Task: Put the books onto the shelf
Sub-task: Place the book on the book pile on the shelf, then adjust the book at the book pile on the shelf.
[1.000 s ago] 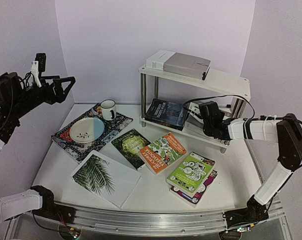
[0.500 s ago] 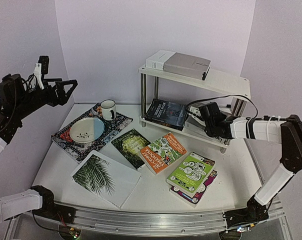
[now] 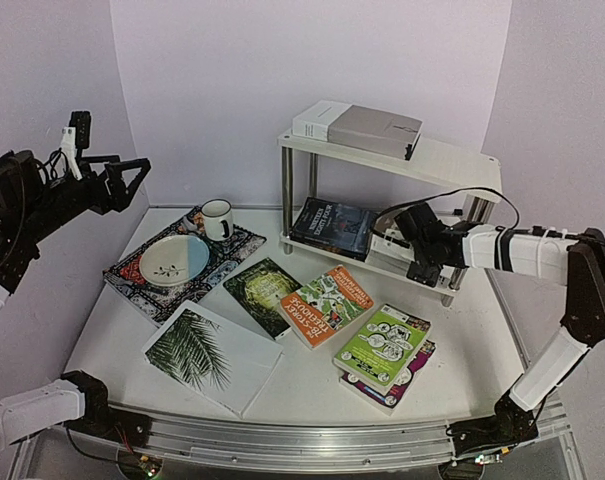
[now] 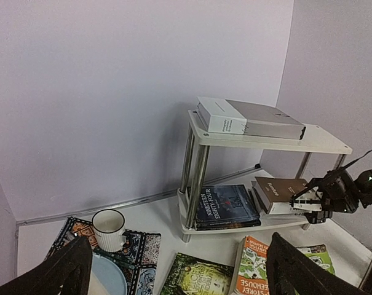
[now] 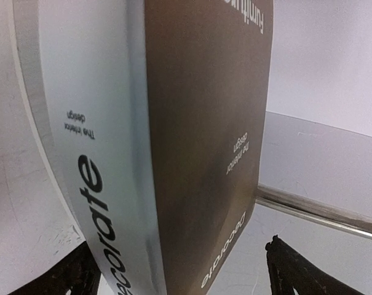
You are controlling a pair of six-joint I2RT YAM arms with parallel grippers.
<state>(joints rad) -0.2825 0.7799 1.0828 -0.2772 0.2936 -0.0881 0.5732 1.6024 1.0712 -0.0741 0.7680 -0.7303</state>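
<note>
left arm: black upper links, white lower tube, white clip by the wrist | right arm: white tubes, black joints, dark bands | cable: thin, black, looped | fingers: black, tapered

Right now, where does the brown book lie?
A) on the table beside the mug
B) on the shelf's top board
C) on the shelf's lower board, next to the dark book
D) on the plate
C: in the left wrist view the brown book lies on the lower board of the shelf, just right of the dark book.
</note>
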